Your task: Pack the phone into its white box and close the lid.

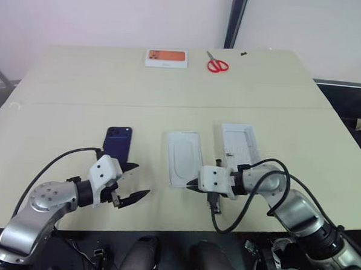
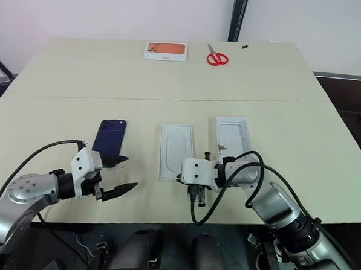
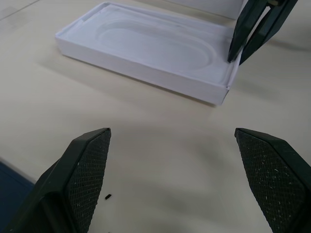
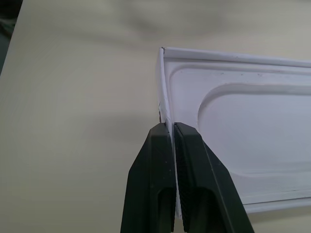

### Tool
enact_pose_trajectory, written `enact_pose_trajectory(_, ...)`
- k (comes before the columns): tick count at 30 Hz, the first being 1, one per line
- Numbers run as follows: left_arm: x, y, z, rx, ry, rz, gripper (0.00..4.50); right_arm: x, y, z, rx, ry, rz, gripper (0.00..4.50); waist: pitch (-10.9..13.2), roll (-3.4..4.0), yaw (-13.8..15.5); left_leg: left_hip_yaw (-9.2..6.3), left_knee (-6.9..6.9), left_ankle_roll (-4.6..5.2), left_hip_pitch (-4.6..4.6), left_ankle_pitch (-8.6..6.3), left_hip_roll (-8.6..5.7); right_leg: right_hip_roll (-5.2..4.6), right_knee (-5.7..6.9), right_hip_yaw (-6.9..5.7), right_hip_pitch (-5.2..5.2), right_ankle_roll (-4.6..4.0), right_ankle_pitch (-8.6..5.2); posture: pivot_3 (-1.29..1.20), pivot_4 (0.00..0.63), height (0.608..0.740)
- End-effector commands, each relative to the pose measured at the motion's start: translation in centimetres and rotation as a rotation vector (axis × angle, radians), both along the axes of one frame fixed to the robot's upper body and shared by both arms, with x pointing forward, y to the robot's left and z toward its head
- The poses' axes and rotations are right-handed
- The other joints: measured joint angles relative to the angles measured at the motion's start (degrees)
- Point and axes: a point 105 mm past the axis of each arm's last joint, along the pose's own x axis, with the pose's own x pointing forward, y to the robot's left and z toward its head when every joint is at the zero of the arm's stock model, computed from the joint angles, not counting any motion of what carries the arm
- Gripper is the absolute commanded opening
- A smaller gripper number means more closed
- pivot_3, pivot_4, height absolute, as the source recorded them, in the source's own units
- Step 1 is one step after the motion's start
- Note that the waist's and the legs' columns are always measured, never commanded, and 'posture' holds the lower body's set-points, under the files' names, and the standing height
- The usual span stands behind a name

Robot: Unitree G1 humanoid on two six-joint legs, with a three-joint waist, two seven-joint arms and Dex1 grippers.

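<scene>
The dark navy phone lies face down on the table, just beyond my left gripper, which is open and holds nothing. In the middle lies the white box with a white insert bearing an oval outline seated in it. My right gripper is shut on the thin white end wall of the box at its near right corner. The lid lies inside-up just right of the box, plain white with a small dark mark.
A small orange-topped white box and red scissors sit at the far edge of the table. Black cables loop off both wrists near the table's front edge.
</scene>
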Motion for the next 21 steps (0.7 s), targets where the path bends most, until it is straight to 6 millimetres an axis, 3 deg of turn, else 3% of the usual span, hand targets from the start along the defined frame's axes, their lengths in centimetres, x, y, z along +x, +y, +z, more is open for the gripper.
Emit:
enact_pose_trajectory(1,0.1,0.5,0.7,-0.008,-0.036,0.021,4.3,0.3,1.1,0.6,0.025,-0.029,0.018,0.02,0.0,0.0,0.0,0.0,0.0,0.0,0.0,0.0,0.0,0.0,0.0,0.0,0.0,0.0,0.0,0.0,0.15,0.74)
enact_pose_trajectory(4,0.2,0.6,0.7,-0.006,-0.038,0.03,4.3,0.3,1.6,0.8,0.042,-0.007,0.023,0.02,0.0,0.0,0.0,0.0,0.0,0.0,0.0,0.0,0.0,0.0,0.0,0.0,-0.01,0.0,0.0,0.0,0.15,0.74)
enact_pose_trajectory(7,0.3,1.1,0.9,-0.007,-0.043,0.065,4.3,0.2,1.7,1.6,0.085,0.002,0.034,0.99,0.0,0.0,0.0,0.0,0.0,0.0,0.0,0.0,0.0,0.0,0.0,0.0,0.0,0.0,0.0,0.0,0.15,0.74)
enact_pose_trajectory(9,0.4,1.8,1.0,-0.011,-0.042,0.106,4.3,0.3,1.7,2.7,0.145,0.017,0.03,2.03,0.0,0.0,0.0,0.0,0.0,0.0,0.0,0.0,0.0,0.0,0.0,0.0,-0.01,0.0,0.0,0.0,0.15,0.74)
enact_pose_trajectory(15,1.2,4.3,2.4,-0.113,-0.006,0.288,4.3,1.6,1.6,6.0,0.284,0.047,-0.008,2.03,0.0,0.0,-0.1,0.0,0.01,0.0,0.0,0.0,0.0,0.0,0.01,0.0,-0.01,0.0,0.0,0.0,0.15,0.74)
enact_pose_trajectory(18,2.1,7.0,3.4,-0.259,0.06,0.485,4.4,3.1,3.2,6.8,0.31,0.023,-0.042,1.17,0.0,0.0,-0.2,-0.01,-0.02,0.0,0.01,0.0,0.01,0.03,0.08,0.0,-0.08,0.0,0.0,0.0,0.15,0.74)
enact_pose_trajectory(20,2.6,8.4,3.6,-0.31,0.102,0.577,4.5,3.9,4.4,6.9,0.304,-0.006,-0.055,0.13,0.0,0.0,-0.1,-0.02,-0.01,0.0,0.02,0.0,0.01,0.05,0.11,-0.02,-0.12,0.01,0.0,0.0,0.15,0.74)
enact_pose_trajectory(21,2.9,9.1,3.6,-0.323,0.111,0.624,4.5,4.5,5.3,6.9,0.3,-0.023,-0.072,0.02,0.0,0.0,-0.2,-0.03,0.0,0.0,0.02,0.0,0.01,0.07,0.14,-0.02,-0.15,0.01,0.01,0.0,0.15,0.74)
